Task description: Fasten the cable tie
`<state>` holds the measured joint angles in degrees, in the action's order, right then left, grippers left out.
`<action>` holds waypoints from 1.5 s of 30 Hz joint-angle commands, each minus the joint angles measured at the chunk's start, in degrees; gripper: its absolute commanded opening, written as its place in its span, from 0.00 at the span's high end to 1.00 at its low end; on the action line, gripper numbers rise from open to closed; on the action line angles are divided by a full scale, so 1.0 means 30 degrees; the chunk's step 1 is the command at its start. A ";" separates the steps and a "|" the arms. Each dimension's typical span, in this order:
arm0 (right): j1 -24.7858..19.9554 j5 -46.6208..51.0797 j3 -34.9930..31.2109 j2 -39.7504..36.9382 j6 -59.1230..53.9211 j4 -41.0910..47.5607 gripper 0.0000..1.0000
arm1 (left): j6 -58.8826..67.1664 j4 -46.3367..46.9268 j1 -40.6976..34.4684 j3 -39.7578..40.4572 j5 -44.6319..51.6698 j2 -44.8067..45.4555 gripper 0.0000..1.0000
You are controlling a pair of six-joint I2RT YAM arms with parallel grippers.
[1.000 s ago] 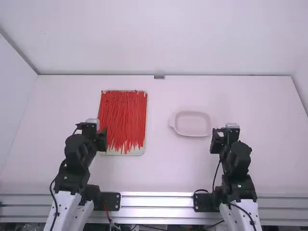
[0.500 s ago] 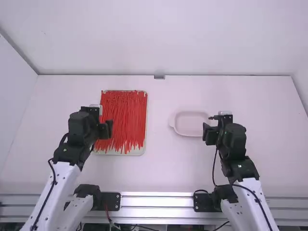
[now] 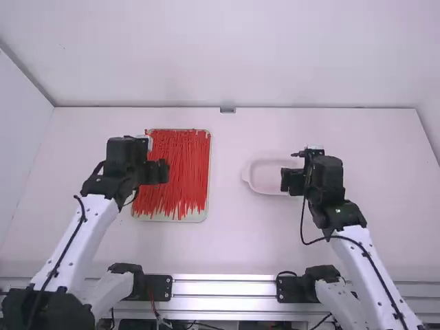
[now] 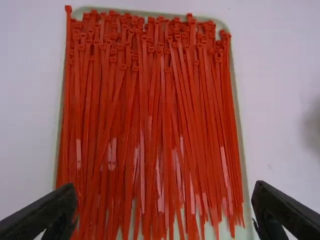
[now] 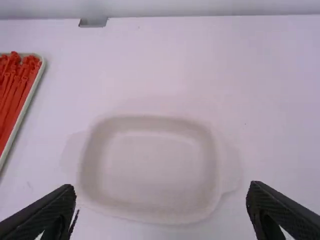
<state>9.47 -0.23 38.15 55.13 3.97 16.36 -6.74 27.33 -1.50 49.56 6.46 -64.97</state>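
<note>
A heap of red cable ties (image 3: 175, 170) (image 4: 150, 125) lies lengthwise on a pale tray (image 3: 206, 206) (image 4: 239, 135) at the table's left middle; its corner also shows in the right wrist view (image 5: 20, 105). My left gripper (image 3: 137, 170) (image 4: 162, 212) hovers over the near left part of the tray, open, with nothing between its fingers. My right gripper (image 3: 302, 177) (image 5: 160, 212) hangs above the near right edge of a white dish (image 3: 269, 176) (image 5: 150, 167), open and empty.
The white dish is empty and sits right of the tray. A small grey bracket (image 3: 227, 109) (image 5: 93, 22) marks the table's far edge. White walls close the table at the back and left.
Both arms have reached forward: the left gripper came over the tray's near left part, the right gripper came over the dish's near right edge.
</note>
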 commanded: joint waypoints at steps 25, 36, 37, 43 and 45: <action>0.1712 0.0095 0.1654 0.1464 -0.0117 0.0627 0.01 | -0.0291 0.0306 -0.0233 0.3009 0.0495 -0.2076 0.01; 0.2419 -0.0415 0.1654 0.1443 -0.0124 0.0510 0.02 | 0.0211 0.1413 -0.0233 0.7315 0.0568 -0.6441 0.01; 0.2514 -0.0401 0.1654 0.1443 -0.0131 0.0495 0.02 | 0.0189 0.1428 -0.0248 0.7621 0.0554 -0.6907 0.01; 0.2841 -0.0335 0.1661 0.1450 -0.0342 0.0510 0.02 | 0.0175 0.1712 -0.0262 1.0091 0.0561 -1.0907 0.01; 0.2805 -0.0335 0.1661 0.1450 -0.0342 0.0495 0.02 | 0.0182 0.1537 -0.0386 1.0542 0.0554 -1.1970 0.01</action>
<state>17.93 -1.15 41.19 59.20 3.01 18.02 -6.66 31.79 -1.89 79.22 7.51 -98.35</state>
